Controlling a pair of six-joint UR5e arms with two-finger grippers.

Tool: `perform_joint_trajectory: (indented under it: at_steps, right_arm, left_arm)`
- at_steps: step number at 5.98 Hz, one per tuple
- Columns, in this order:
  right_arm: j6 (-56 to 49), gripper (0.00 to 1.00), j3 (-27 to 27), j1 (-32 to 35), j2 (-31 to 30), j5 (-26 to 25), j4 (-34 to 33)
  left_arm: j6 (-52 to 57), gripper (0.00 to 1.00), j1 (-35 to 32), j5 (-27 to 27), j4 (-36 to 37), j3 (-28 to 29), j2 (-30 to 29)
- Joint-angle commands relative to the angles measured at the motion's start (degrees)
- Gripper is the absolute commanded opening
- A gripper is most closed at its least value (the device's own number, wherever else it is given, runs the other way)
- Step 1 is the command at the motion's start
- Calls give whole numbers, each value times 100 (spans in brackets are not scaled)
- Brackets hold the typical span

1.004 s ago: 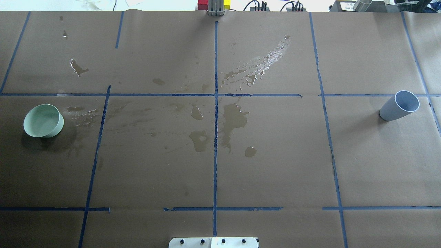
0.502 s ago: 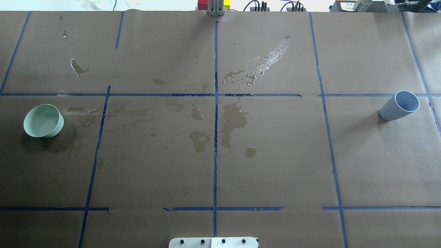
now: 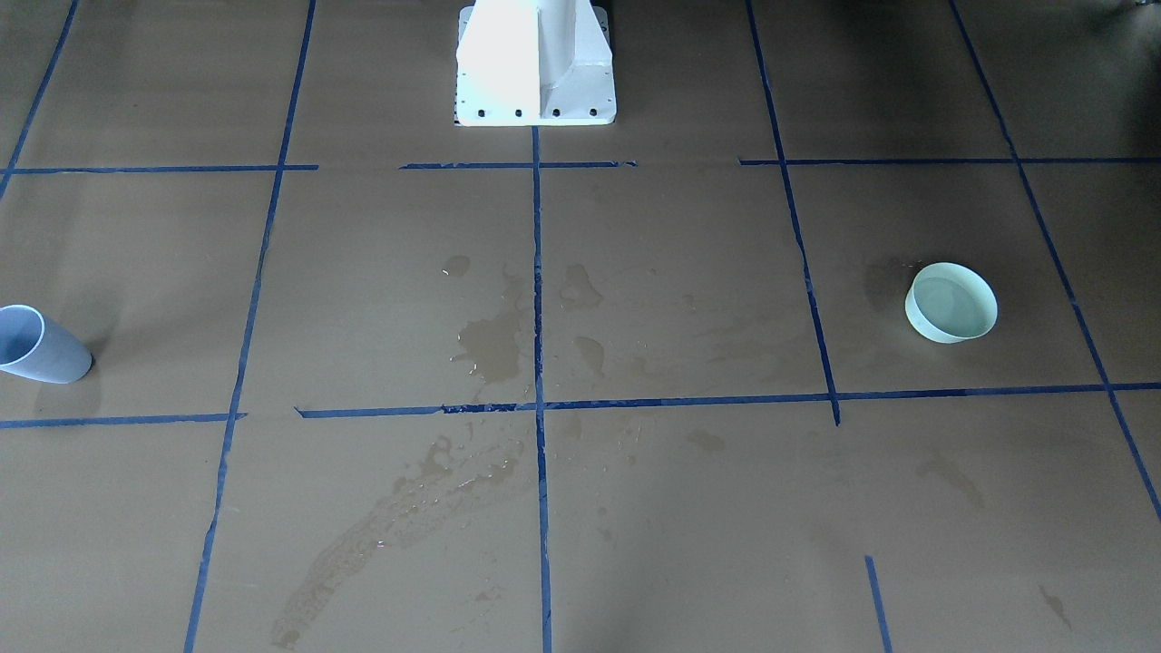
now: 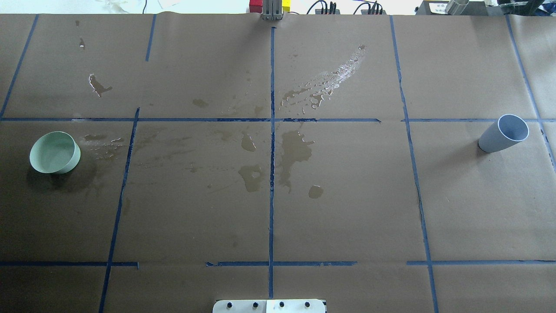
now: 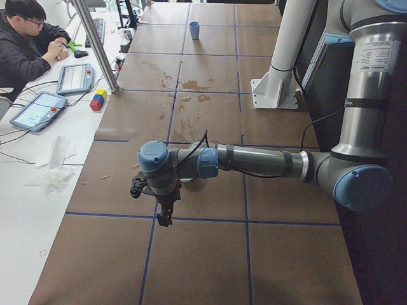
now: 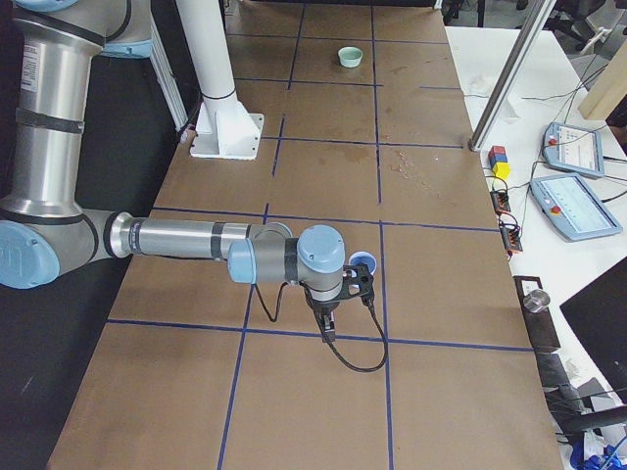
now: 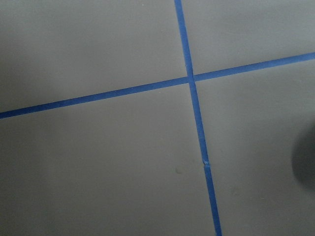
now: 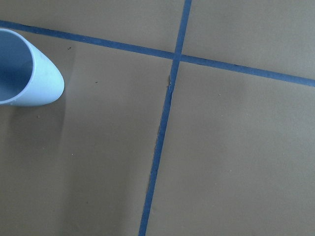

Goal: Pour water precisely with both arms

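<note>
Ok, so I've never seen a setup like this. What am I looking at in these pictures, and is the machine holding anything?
This is a robot with two jointed metal arms, the left arm and the right arm, beside a white pedestal. Two pictures look down on the table, one from behind the robot, one facing it. Two are taken from the table's ends, and two from cameras on the wrists, showing mostly brown paper and blue tape. On the paper stand a green bowl and a pale blue cup, far apart, with spilled water between them. Nothing is held: both stand alone. Whether the left gripper or the right gripper is open, I cannot tell.
</note>
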Motion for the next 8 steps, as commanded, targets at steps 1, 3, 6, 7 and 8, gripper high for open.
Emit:
perform_joint_trajectory:
  at_steps: [1, 3, 6, 7, 8]
  right_arm:
    - [-6, 100, -10, -20, 13, -13, 12]
    - [176, 100, -36, -82, 13, -5, 12]
    - [476, 100, -19, -91, 22, 13, 3]
    - [477, 100, -28, -117, 22, 4, -6]
    - [486, 100, -28, -117, 22, 13, -6]
  left_arm:
    - [27, 100, 10, 15, -6, -41, 71]
    - [18, 100, 10, 6, 3, -41, 88]
    - [36, 100, 10, -12, -6, -67, 290]
    - [36, 100, 10, -20, -6, -59, 386]
    - [36, 100, 10, -20, -6, -189, 492]
